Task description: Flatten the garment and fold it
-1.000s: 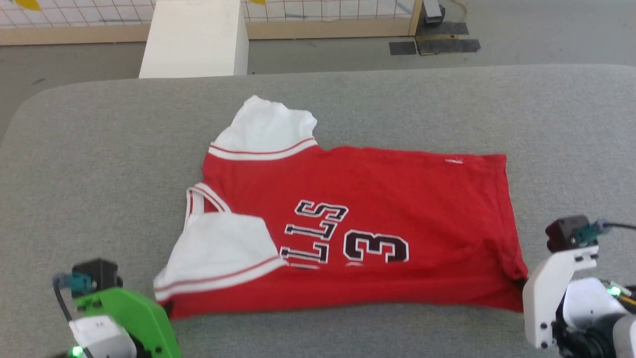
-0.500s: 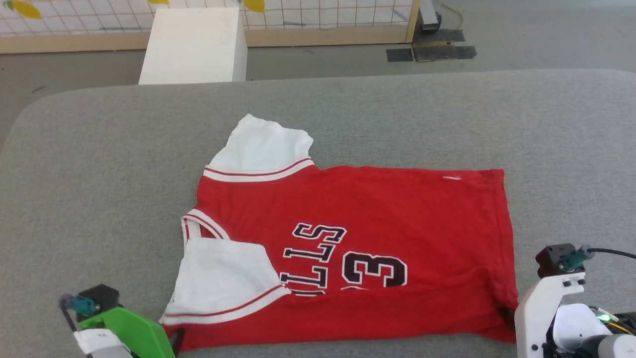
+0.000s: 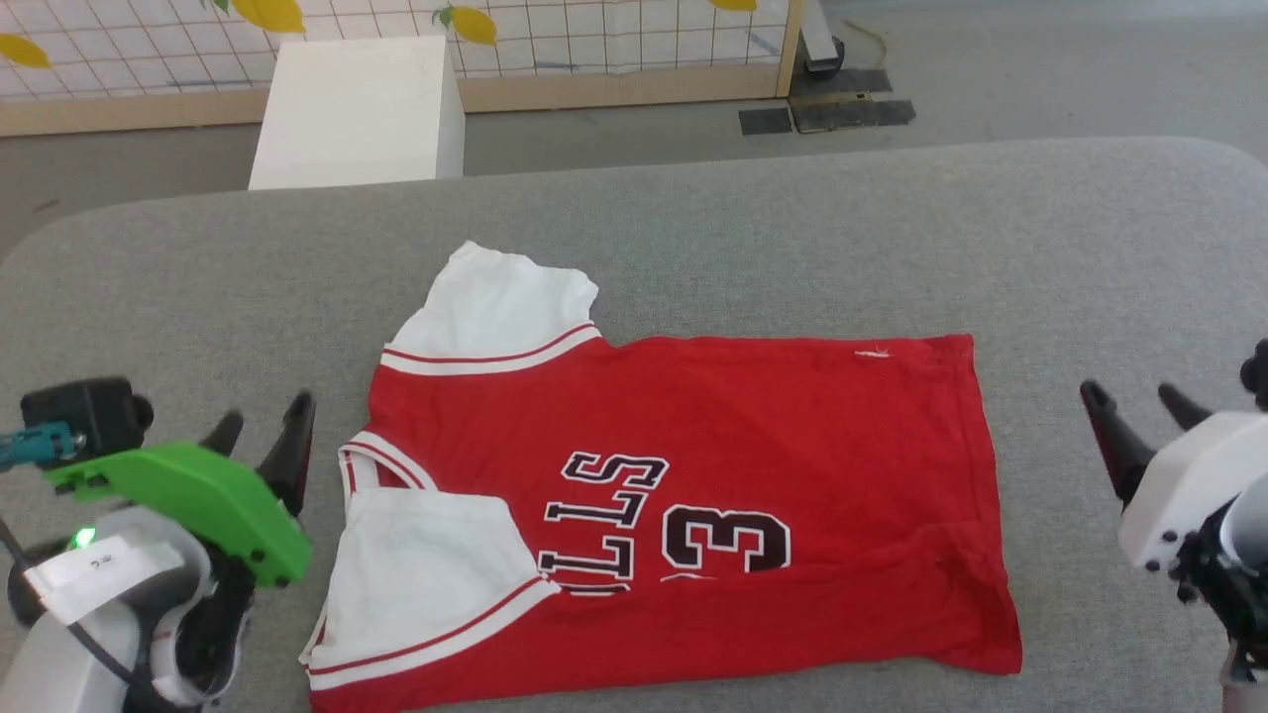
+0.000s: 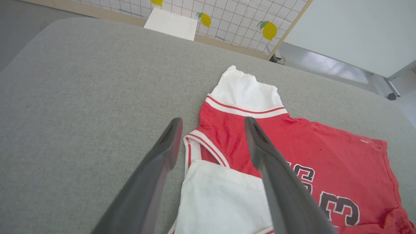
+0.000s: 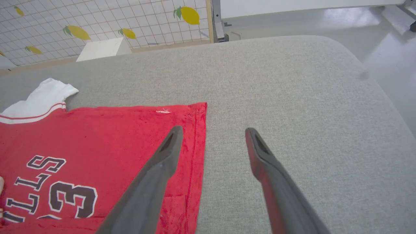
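Observation:
The red garment (image 3: 753, 436) lies on the grey table (image 3: 693, 208), collar to the left, hem to the right, black lettering and a number 3 facing up. Its near long edge is folded over the body, and the near white sleeve (image 3: 426, 574) lies on the red cloth. The far white sleeve (image 3: 490, 302) sticks out flat. My left gripper (image 3: 263, 426) hovers open just left of the collar, holding nothing. My right gripper (image 3: 1134, 406) hovers open to the right of the hem, holding nothing. The garment (image 4: 269, 136) shows past my left fingers (image 4: 169, 136); its hem (image 5: 200, 136) runs beside my right fingers (image 5: 172, 143).
A white box (image 3: 352, 109) stands on the floor behind the table. Beyond it runs a grid fence with yellow lemon shapes (image 3: 267, 15) on a wooden base. Bare grey table surface surrounds the garment on all sides.
Both grippers have risen from the garment's near corners and let go, now open and apart from the cloth. The head camera shifted, so the whole picture moved.

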Tool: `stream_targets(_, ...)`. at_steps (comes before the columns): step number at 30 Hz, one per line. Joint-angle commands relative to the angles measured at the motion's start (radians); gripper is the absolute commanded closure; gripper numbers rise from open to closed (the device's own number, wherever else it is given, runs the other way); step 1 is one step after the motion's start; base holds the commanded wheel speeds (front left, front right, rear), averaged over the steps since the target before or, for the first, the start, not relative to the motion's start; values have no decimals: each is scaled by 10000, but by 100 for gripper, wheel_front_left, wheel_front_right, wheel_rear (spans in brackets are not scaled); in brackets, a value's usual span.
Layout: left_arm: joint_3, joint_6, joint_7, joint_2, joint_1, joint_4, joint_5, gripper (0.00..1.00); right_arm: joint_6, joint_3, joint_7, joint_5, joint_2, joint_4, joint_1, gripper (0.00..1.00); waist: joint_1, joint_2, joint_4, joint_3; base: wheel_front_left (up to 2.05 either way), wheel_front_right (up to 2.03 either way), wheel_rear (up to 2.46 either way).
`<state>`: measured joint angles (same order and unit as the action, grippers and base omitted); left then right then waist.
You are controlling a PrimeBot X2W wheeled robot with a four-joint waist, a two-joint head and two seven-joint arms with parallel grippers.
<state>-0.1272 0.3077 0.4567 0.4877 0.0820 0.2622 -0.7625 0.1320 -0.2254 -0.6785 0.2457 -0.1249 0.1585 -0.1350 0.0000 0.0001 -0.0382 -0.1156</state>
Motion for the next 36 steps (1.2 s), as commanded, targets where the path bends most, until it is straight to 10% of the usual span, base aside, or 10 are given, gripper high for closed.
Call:
stream_targets(1, -123, -221, -447, -174, 412, -148, 283, 0, -13, -24, 252, -28, 25, -98, -316, 0, 0, -1, -80, -161, 0, 0, 0)
stream_targets(12, -1058, -1556, -3741, -1182, 3359, -2562, 1754, 0, -13, 158, 882, -203, -65, -679, -1655, 0, 0, -1, -6, -1540, 0, 0, 0)
stream_targets(20, -1739, -2696, -4188, -1612, 6028, -5424, 2005, 0, -13, 482, 871, -338, -37, -749, -2377, 0, 0, -1, 74, -2772, 0, 0, 0)
stream_targets(36, -2854, -2586, 2188, -1733, 10697, -9828, 1753, 0, -13, 990, 812, -549, -16, -568, -2733, 0, 0, -1, -552, -3927, 0, 0, 0)
